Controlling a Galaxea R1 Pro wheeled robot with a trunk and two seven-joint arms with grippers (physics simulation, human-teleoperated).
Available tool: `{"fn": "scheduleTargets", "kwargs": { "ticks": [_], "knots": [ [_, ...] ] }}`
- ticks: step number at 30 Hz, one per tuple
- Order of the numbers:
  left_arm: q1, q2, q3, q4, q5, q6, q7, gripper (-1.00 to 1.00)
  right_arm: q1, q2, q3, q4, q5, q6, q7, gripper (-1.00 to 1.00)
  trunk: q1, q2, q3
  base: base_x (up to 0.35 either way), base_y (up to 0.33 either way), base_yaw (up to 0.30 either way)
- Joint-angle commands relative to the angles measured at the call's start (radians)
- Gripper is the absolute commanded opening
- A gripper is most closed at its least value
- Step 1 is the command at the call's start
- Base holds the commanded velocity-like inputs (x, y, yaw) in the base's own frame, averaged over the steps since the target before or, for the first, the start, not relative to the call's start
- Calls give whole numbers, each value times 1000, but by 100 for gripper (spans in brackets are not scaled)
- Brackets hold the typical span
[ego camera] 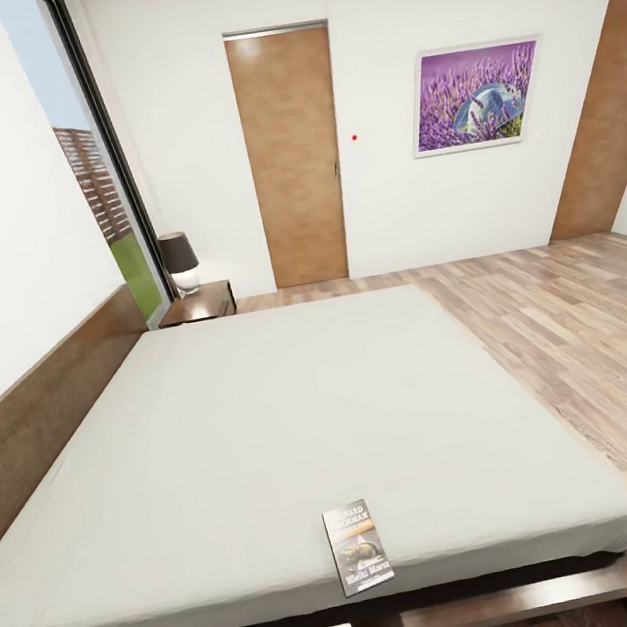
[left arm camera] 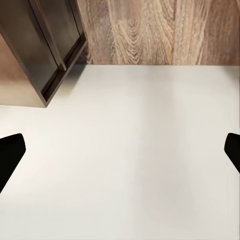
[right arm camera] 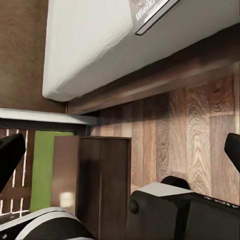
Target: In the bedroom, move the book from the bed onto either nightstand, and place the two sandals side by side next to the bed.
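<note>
1. The near side of the bed (ego camera: 272,431) is cut off at the lower edge of the head view, so just a strip of its dark frame shows there.
2. In the right wrist view the book (right arm camera: 150,12) is cropped to one corner at the mattress edge, with a few white letters legible.
3. The left gripper (left arm camera: 120,150) shows as two dark fingertips at opposite sides of its wrist view, set wide apart with nothing between them.
4. The right gripper (right arm camera: 120,150) likewise shows two dark tips far apart, gripping nothing; part of the robot's own body (right arm camera: 170,210) fills the space near them.
5. The book (ego camera: 358,546) lies flat on the bed, close to the near side edge, cover up.
6. The nightstand (ego camera: 199,303) stands beside the bed's far corner by the headboard (ego camera: 45,407), with a lamp (ego camera: 181,262) on top.
7. Past the nightstand a tall window (ego camera: 91,156) runs up the wall.
8. A brown door (ego camera: 293,155) stands on the white wall beyond the bed, with a lavender picture (ego camera: 474,96) further along.
9. Wood-plank floor (ego camera: 591,340) runs alongside the bed.
10. The left wrist view shows a white wall (left arm camera: 130,160), a dark wooden cabinet (left arm camera: 40,50) and plank floor.
</note>
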Motion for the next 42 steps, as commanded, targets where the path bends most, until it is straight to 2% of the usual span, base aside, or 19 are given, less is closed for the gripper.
{"fn": "scheduleTargets", "kwargs": {
  "ticks": [1, 7, 12, 18, 42],
  "knots": [
    [1, 1, -9, -5, 10, 8, 3, 100, -1, 6, -9, -1, 9, 16, 9, 100, 0, -1, -1, 0, 0, 0],
    [1, 1, -9, -5, 11, 7, -5, 100, -1, 26, -7, -3, 13, 24, 61, 100, 0, -1, -1, 0, 0, 0],
    [1, 1, -9, -5, 11, 7, -7, 100, -1, 30, -9, -4, 14, -7, 127, 100, 0, -1, -1, 0, 0, 0],
    [1, 1, -9, -5, 11, 7, -8, 100, -1, 31, -18, -3, 10, -25, 162, 100, 0, -1, -1, 0, 0, 0],
    [1, 1, -9, -5, 11, 7, -8, 100, -1, 33, -21, -1, 11, -40, 163, 100, 0, -1, -1, 0, 0, 0]
  ]
}}
